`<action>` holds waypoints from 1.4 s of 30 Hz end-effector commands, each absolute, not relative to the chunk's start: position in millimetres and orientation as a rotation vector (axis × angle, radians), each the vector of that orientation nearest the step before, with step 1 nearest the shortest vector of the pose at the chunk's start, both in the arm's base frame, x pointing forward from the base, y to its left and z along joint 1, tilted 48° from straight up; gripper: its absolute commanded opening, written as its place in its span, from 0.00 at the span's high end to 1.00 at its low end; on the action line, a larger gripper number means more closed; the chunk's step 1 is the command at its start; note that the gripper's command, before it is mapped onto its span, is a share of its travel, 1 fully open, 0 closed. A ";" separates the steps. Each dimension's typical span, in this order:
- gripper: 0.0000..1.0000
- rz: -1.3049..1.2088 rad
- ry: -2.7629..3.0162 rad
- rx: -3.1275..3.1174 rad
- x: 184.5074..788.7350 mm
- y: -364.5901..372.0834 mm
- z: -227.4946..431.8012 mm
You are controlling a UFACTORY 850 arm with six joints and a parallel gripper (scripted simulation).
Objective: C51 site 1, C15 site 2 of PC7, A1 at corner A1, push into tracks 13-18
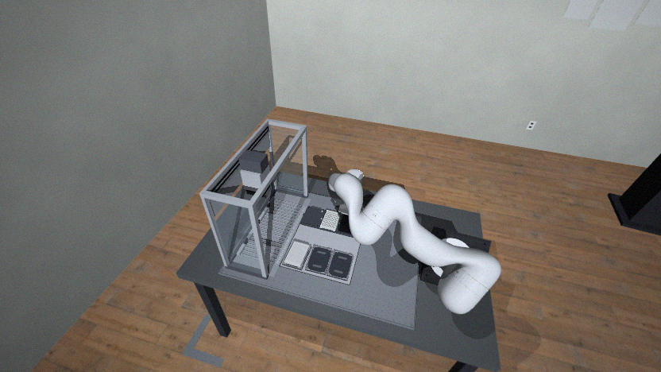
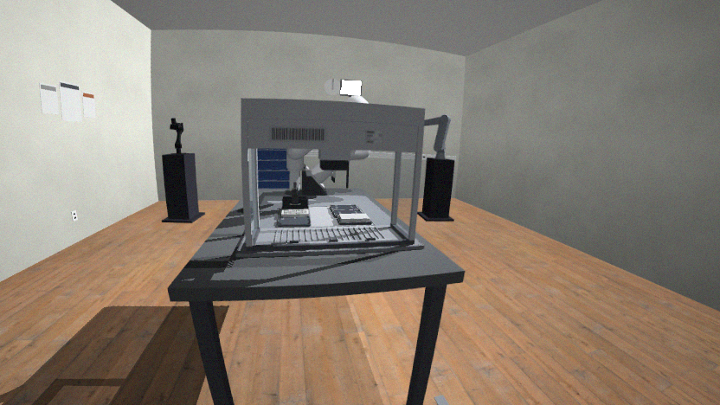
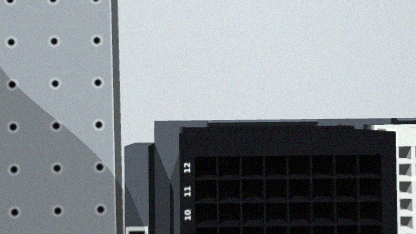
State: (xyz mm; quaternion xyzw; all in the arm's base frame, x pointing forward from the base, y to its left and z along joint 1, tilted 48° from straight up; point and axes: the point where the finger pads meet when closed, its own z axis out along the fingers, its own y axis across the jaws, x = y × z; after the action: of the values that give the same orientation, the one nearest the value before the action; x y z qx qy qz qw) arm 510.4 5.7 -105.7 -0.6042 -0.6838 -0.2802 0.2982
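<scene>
The plate carrier PC7 [image 1: 322, 218] lies on the apron in front of the rails. A white 96-well plate, C15 [image 1: 330, 220], sits on its middle site and shows at the right edge of the wrist view [image 3: 406, 180]. My gripper [image 1: 342, 211] is over the handle end of the carrier, shut on the dark deep-well block C51 [image 3: 287, 182]. The block's column numbers 10 to 12 show on its left side. The block is at site 1; I cannot tell whether it rests inside the locators. The fingers are hidden in all views. The site nearest the rails [image 1: 312, 215] is dark and bare.
The white 384-well plate C16 [image 1: 295, 253] sits in the nest nearest the instrument; the other two nests [image 1: 329, 261] are empty. The framed instrument [image 1: 254, 199] with its rails [image 2: 327, 234] stands beyond the carrier. The perforated table top [image 3: 55, 100] is left of the apron.
</scene>
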 end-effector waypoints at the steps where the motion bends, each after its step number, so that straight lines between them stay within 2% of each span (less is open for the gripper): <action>1: 1.00 -0.746 -1.818 -1.606 511.1 6.5 -106.6; 40: 1.00 -0.746 -1.818 -1.606 510.3 15.0 -114.2; 41: 0.00 -0.746 -1.818 -1.606 510.3 15.4 -114.5; 42: 0.00 -0.746 -1.818 -1.606 510.3 15.4 -114.5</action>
State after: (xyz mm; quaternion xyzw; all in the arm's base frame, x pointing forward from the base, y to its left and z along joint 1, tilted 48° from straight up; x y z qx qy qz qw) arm 509.5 15.8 -114.7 -0.6042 -0.6838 -0.2802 0.2982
